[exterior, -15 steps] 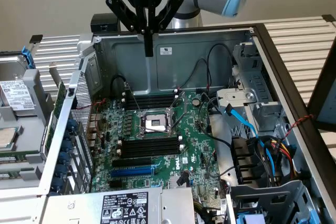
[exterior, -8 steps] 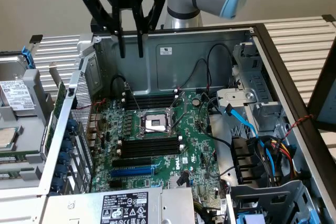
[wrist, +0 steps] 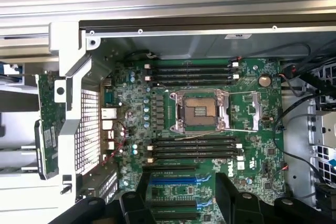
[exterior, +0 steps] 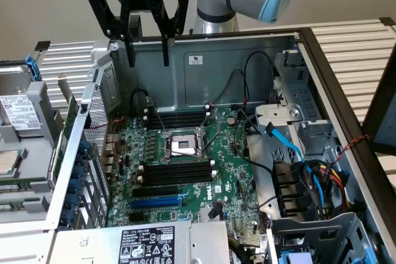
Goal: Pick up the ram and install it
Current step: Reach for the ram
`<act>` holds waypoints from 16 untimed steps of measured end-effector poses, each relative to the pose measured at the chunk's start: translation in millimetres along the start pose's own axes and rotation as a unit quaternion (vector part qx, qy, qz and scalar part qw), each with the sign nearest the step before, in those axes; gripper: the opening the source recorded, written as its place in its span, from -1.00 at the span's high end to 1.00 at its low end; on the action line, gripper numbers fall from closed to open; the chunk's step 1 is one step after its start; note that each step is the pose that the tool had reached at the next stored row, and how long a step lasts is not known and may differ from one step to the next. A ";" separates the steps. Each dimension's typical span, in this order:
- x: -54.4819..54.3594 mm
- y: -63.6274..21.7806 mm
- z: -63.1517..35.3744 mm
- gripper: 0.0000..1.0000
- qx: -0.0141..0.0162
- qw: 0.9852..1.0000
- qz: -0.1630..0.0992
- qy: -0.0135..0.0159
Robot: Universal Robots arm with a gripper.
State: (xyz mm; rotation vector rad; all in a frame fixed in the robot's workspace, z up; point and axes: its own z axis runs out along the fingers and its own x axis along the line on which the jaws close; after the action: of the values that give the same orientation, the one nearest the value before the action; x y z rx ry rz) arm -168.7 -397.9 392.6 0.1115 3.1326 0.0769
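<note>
Green board dominates the scene: the large motherboard [exterior: 185,214] lies flat in the bottom of an open grey steel case [exterior: 247,60], which rests on a slatted table [exterior: 352,41]. The gripper [exterior: 148,60] hangs high above the case's far edge, toward the exterior view's left. Its black fingers [exterior: 131,47] are spread wide with nothing between them, and they touch nothing.

The ram [exterior: 66,131] appears to be the long, narrow green sticks in the grey holder at the exterior view's lower left. In the exterior view it lies left to right. It is well apart from the gripper and lower than it.

On the motherboard, long black memory slots run on both sides of the square processor socket [exterior: 184,145]. One group is on the far side [exterior: 176,119] and one on the near side [exterior: 176,174]. As far as these views show, every slot looks dark and bare, with no green stick seated in any of them.

Judging from that, the task is at its very beginning. The ram has not been grasped, nothing has been carried over the board, and no slot has been filled. Picking up, aligning and pressing home are all left to do. The slots lie clear of the black and blue cables [exterior: 291,146] bunched on the exterior view's right.
</note>
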 end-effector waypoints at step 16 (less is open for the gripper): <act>54.9 -3.3 3.6 -0.20 -0.005 1.000 0.000 0.000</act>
State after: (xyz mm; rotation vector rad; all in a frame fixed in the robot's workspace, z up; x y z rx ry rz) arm -223.7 -397.1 388.7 0.1115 3.1326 0.0929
